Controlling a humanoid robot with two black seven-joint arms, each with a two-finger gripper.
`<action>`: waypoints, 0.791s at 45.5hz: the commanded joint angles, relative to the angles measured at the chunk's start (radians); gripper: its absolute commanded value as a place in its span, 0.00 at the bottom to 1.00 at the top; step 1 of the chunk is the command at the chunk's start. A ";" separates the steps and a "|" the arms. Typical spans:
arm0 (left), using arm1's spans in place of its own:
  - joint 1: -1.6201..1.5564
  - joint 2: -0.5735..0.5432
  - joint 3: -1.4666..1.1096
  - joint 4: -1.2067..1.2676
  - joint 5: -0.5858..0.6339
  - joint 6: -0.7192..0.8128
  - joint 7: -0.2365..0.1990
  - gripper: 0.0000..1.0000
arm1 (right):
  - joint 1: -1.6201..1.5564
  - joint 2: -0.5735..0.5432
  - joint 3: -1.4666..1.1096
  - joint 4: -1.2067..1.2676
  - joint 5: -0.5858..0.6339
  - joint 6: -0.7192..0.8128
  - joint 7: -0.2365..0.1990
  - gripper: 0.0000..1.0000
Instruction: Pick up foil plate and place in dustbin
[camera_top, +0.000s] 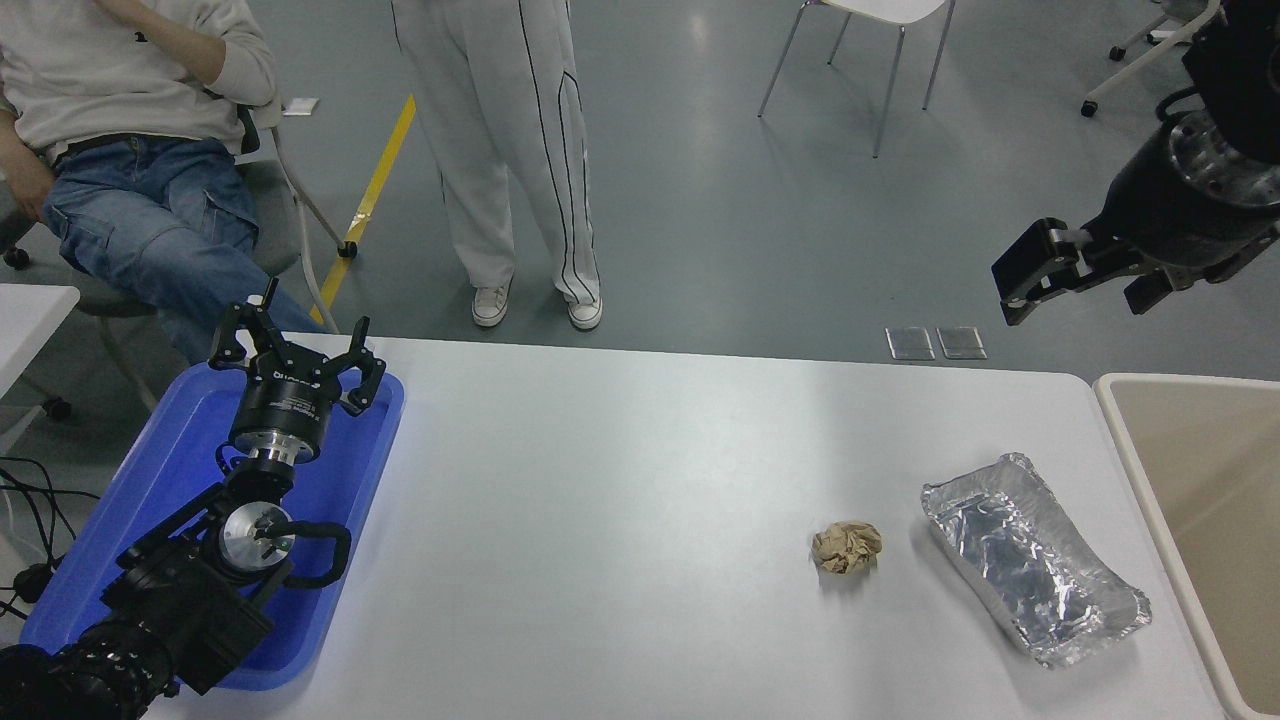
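Presently, shiny crinkled silver foil plate (1035, 556) on white table (620, 480) beside beige plastic dustbin (1200, 480), right gripper (1085, 272) high above, spread open, empty, left gripper (296, 358) parked open over blue plastic tray (160, 470).

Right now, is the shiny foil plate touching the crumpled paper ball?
Apart. The head view shows a strip of bare white table between the foil plate and the paper ball, which sits to the plate's left.

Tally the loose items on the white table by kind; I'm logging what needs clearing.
Foil plate: 1
Paper ball: 1
Blue tray: 1
Total: 3
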 joint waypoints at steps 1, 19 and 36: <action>0.000 0.000 -0.001 0.000 0.000 0.000 0.000 1.00 | -0.002 -0.006 -0.001 0.000 0.000 0.000 0.000 1.00; 0.000 0.000 0.001 0.000 0.000 0.000 0.000 1.00 | -0.033 -0.037 -0.026 0.000 0.000 0.000 0.000 1.00; 0.000 0.000 -0.001 0.001 0.000 0.000 0.000 1.00 | -0.097 -0.109 -0.056 -0.002 -0.034 0.000 -0.002 1.00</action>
